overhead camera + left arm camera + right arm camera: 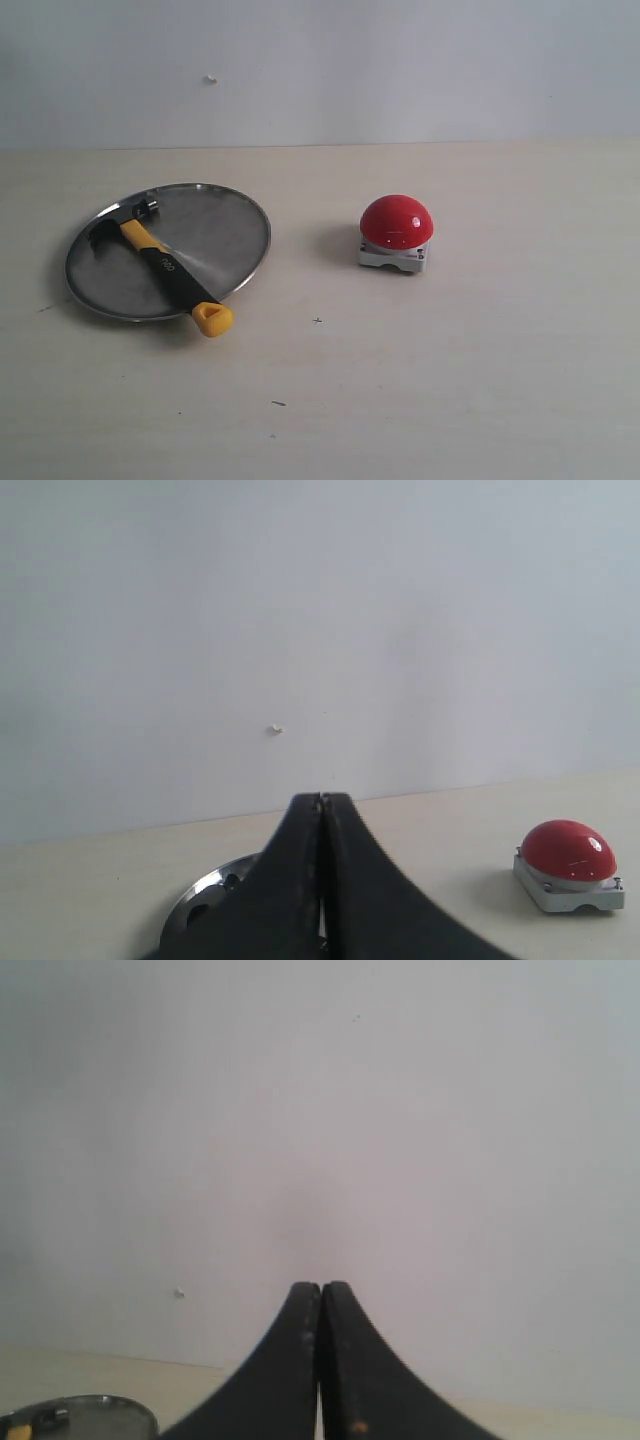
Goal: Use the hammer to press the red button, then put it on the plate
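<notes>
Here, the hammer (162,264) lies diagonally on the plate (235,225), left half of the bench (470,390), yellow loop end overhanging the plate's near rim. The red button (397,222) sits well apart, right of centre; open bench btwn them & along the near edge. Left gripper (321,800) and right gripper (320,1288): jaws pressed together, empty.

Pretty bare setup: a pale beige wood-grain tabletop (480,400) runs right up to a plain off-white wall (400,60) at the far side. The wall has one tiny white speck (210,79) left of centre. A few small dark marks (318,321) dot the near tabletop. The light is soft and even, with only faint shadows.
</notes>
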Tool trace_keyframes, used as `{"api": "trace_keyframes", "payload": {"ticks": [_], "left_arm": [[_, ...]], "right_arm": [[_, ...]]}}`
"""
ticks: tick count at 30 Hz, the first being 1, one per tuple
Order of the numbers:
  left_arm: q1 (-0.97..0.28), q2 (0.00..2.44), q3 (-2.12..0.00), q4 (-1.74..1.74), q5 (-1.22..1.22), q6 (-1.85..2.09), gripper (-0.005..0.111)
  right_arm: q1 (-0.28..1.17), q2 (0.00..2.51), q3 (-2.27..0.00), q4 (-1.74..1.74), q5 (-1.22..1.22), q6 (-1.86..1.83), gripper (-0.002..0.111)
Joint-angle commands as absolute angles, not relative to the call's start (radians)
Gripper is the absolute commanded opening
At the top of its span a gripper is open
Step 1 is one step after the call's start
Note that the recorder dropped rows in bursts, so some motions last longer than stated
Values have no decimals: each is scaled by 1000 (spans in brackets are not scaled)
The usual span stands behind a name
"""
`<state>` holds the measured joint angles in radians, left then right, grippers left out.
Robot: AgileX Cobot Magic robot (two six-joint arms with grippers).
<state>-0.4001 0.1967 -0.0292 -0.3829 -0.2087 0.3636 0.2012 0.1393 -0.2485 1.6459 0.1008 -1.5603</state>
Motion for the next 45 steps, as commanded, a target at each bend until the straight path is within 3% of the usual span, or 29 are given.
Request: {"api": "trace_keyframes", "payload": {"ticks": [1,3,6,18,28,45], "left_arm": [[-400,194,-27,-378,-209,364,0],[-400,194,-27,-378,-209,364,0],[-400,194,-27,-378,-209,364,0],[-400,194,-27,-378,-209,364,0],[-400,194,-27,-378,-209,364,0],[-400,194,-27,-378,-209,364,0]], "right_arm": [[194,132,-241,853,185,-945,0],[194,126,-241,373,247,-468,0],[194,94,-238,112,260,-135,0],[189,0,-198,122,322,-130,0],[2,0,-124,141,301,-155,0],[0,0,0,96,311,-84,0]]}}
